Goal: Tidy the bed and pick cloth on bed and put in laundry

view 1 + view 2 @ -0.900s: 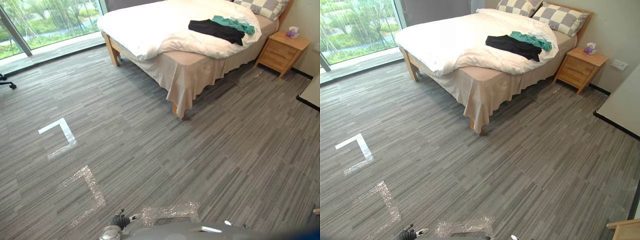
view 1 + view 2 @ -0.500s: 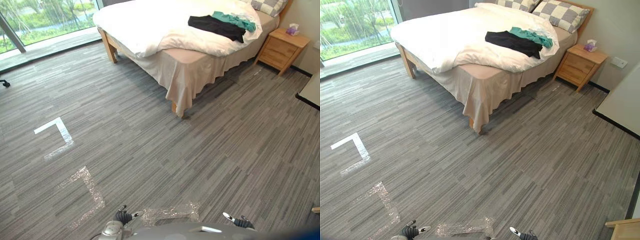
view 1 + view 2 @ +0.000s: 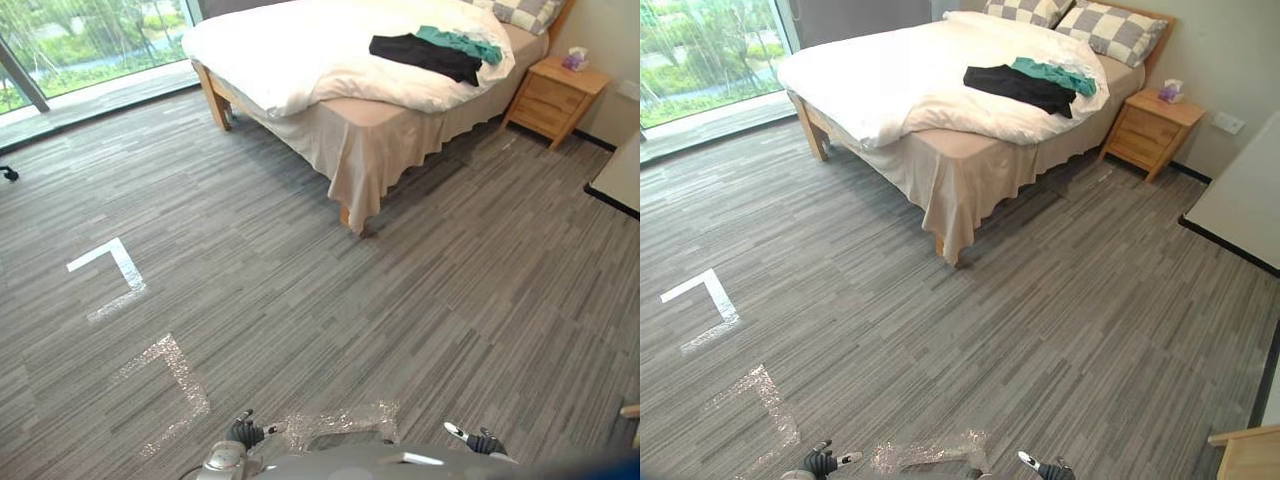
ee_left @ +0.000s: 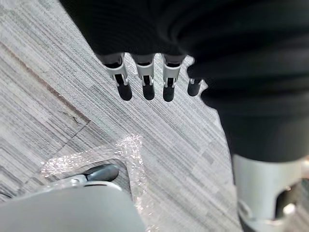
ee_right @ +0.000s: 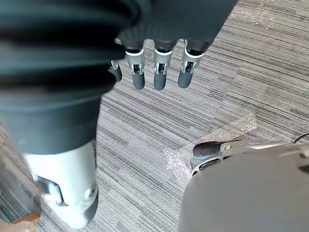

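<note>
Nearest, the left hand [image 4: 146, 79] hangs over the grey striped floor [image 3: 300, 300], its fingers straight and loose, fully open, with nothing between them. The right hand [image 5: 159, 72] hangs the same way on the other side, fingers relaxed and empty. Under them, patches of clear tape [image 3: 340, 422] shine on the carpet, with a corner-shaped strip of it further to the left. Beyond that strip lies a corner mark of white tape [image 3: 108, 278].

Well apart from both hands, across the open floor, stands the bed [image 3: 385, 150] on light wooden legs, a beige sheet hanging down its near corner. A white duvet [image 3: 290, 50] covers most of it, rumpled at the edges. On the duvet, near the head end, lies the black cloth [image 3: 420, 55], spread flat, and touching its far side the green cloth [image 3: 462, 42], bunched. Checked pillows [image 3: 1110, 30] rest at the headboard. Just beside the bed is a wooden nightstand [image 3: 553, 95] with a tissue box [image 3: 574, 60] on top. A large window [image 3: 80, 40] runs behind the foot of the bed, and a pale wall with a black skirting board shows on the right.
</note>
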